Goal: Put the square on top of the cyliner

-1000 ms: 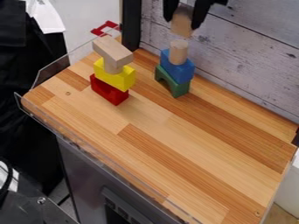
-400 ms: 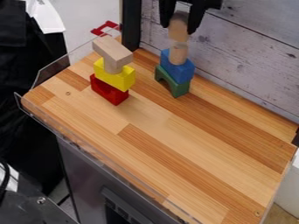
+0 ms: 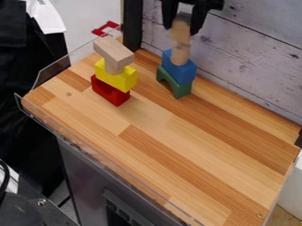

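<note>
At the top of the camera view, the black gripper [image 3: 182,30] hangs over the right stack, its fingers slightly apart around the wooden square block [image 3: 181,30]. That block stands at the top end of the wooden cylinder [image 3: 180,54], seemingly touching it. The cylinder is upright on a blue block [image 3: 179,69], which rests on a green arch [image 3: 173,84]. The upper part of the square block is partly hidden by the gripper.
Left of this stack, a wooden block [image 3: 114,50] tops another cylinder [image 3: 114,67] over yellow [image 3: 117,80] and red [image 3: 110,91] blocks. A whitewashed plank wall [image 3: 247,57] runs behind the wooden table [image 3: 177,145]; clear plastic edging borders its left side.
The square block has come down and slightly left onto the cylinder, along with the gripper. Since the middle frame the fingers have stayed equally far apart. The left stack has stayed put.
</note>
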Controlling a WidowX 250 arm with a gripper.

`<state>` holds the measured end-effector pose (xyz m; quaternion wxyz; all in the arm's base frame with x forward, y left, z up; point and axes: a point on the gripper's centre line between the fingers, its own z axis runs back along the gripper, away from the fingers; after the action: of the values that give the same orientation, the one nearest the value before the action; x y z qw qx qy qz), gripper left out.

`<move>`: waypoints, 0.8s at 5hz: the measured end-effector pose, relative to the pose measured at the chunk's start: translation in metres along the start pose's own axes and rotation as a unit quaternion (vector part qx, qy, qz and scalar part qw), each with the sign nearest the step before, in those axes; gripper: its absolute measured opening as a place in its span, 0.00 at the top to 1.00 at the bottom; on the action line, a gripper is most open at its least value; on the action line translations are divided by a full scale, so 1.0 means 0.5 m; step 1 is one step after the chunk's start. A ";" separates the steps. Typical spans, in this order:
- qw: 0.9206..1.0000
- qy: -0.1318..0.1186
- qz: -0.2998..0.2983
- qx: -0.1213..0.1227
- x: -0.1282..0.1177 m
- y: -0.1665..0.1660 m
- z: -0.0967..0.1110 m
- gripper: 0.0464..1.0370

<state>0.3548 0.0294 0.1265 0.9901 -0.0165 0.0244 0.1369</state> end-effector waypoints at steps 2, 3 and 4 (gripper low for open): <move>1.000 0.003 0.005 -0.011 0.007 0.000 -0.016 0.49; 1.000 0.001 0.012 -0.013 0.011 0.009 -0.015 0.49; 1.000 -0.001 0.013 -0.014 0.012 0.013 -0.014 0.44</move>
<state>0.3586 0.0368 0.1188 0.9880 -0.0297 0.0219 0.1498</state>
